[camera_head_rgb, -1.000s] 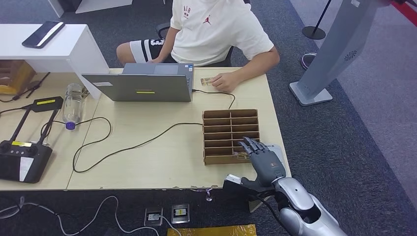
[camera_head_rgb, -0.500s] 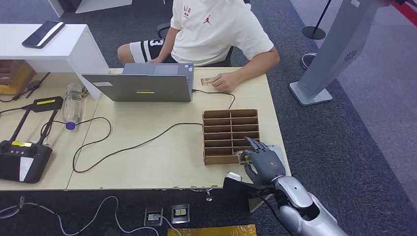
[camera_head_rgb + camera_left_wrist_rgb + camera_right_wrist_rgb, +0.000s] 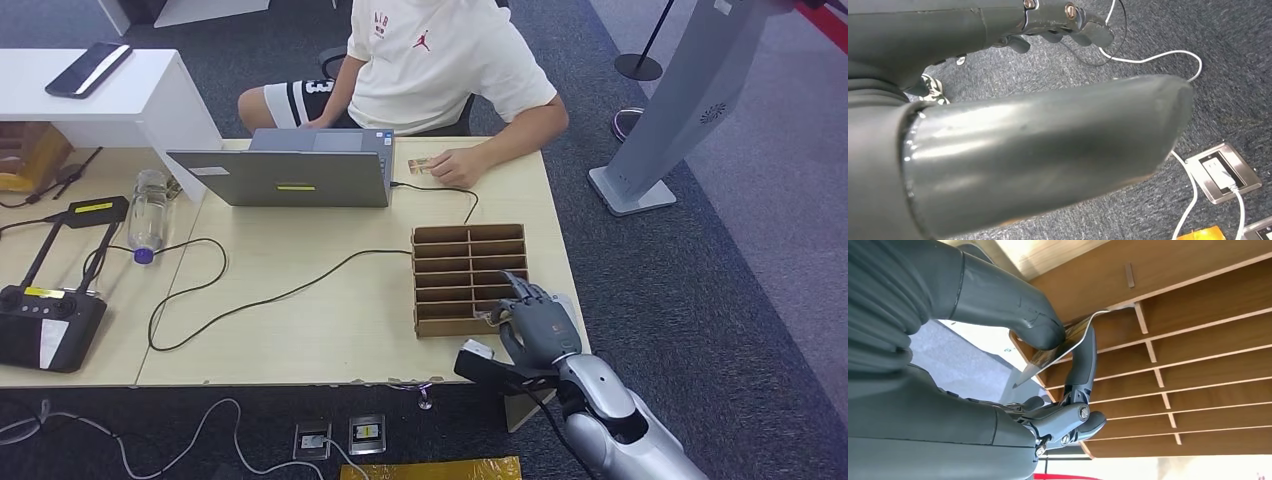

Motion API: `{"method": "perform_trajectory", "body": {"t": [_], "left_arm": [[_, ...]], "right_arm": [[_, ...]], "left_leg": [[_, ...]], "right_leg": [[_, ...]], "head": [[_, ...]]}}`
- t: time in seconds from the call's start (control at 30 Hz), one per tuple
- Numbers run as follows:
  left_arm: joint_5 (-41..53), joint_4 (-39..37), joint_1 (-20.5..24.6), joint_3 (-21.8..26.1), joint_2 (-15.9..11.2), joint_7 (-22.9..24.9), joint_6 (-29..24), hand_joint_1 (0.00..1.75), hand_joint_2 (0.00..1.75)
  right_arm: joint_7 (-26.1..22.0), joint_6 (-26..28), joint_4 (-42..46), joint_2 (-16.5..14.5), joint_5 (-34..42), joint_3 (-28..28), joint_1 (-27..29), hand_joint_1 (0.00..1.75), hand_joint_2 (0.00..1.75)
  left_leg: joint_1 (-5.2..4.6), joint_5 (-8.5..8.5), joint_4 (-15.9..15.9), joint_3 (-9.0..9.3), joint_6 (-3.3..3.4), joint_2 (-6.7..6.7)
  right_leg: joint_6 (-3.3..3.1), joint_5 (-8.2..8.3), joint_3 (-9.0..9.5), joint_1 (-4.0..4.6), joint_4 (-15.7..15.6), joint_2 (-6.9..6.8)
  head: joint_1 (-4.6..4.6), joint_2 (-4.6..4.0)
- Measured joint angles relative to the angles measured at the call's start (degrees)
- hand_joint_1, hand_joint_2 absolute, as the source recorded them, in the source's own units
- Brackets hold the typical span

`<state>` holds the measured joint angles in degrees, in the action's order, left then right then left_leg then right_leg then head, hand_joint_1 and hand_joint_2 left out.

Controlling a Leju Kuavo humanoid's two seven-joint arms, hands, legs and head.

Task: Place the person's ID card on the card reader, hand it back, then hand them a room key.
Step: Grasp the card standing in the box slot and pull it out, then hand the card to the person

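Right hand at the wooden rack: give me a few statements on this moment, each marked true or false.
1. The right hand pinches a card between thumb and a finger. True.
2. The card lies flat on the table. False: its far end is still in the wooden rack, bent upward.
3. The person's hand rests on the table beside the laptop. True.
4. The rack stands on the laptop's lid. False: it stands on the table, nearer the robot.

The person's white T-shirt bears a red jumping-figure logo — the small dark print at its collar is unreadable.
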<state>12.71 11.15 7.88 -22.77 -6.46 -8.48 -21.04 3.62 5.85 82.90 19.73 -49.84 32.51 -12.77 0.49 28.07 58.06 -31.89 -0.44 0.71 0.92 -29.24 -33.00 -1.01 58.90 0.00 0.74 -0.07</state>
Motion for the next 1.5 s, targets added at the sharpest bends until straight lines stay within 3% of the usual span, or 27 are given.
{"method": "perform_trajectory", "body": {"t": [0.6, 1.07, 1.5], "left_arm": [[0.93, 0.00, -0.06, 0.00, 0.38, 0.00, -0.13, 0.00, 0.00], [2.06, 0.00, 0.42, 0.00, 0.92, -0.02, -0.60, 0.00, 0.00], [1.63, 0.00, 0.55, 0.00, 1.28, -0.10, -1.30, 0.00, 0.00]], "right_arm": [[0.70, 8.51, -0.64, -0.05, -0.97, -1.74, -0.19, 1.75, 1.75], [-5.78, 14.16, -2.28, -0.14, -0.38, -9.14, -5.36, 1.75, 1.75], [-9.25, 15.58, -5.82, -2.05, -1.59, -10.53, -8.67, 1.75, 1.75]], "left_leg": [[0.00, 0.00, 0.00, -0.03, 0.00, 0.00], [-0.01, -0.01, 0.00, -0.02, 0.00, -0.01], [0.00, -0.01, 0.00, -0.05, 0.00, -0.01]], "right_leg": [[0.00, 0.00, -0.01, 0.00, 0.00, -0.01], [0.00, 0.01, 0.00, -0.01, 0.01, 0.00], [0.00, 0.01, -0.01, -0.01, 0.02, 0.00]], "head": [[0.00, 0.00], [0.00, 0.00], [-0.01, 0.00]]}}
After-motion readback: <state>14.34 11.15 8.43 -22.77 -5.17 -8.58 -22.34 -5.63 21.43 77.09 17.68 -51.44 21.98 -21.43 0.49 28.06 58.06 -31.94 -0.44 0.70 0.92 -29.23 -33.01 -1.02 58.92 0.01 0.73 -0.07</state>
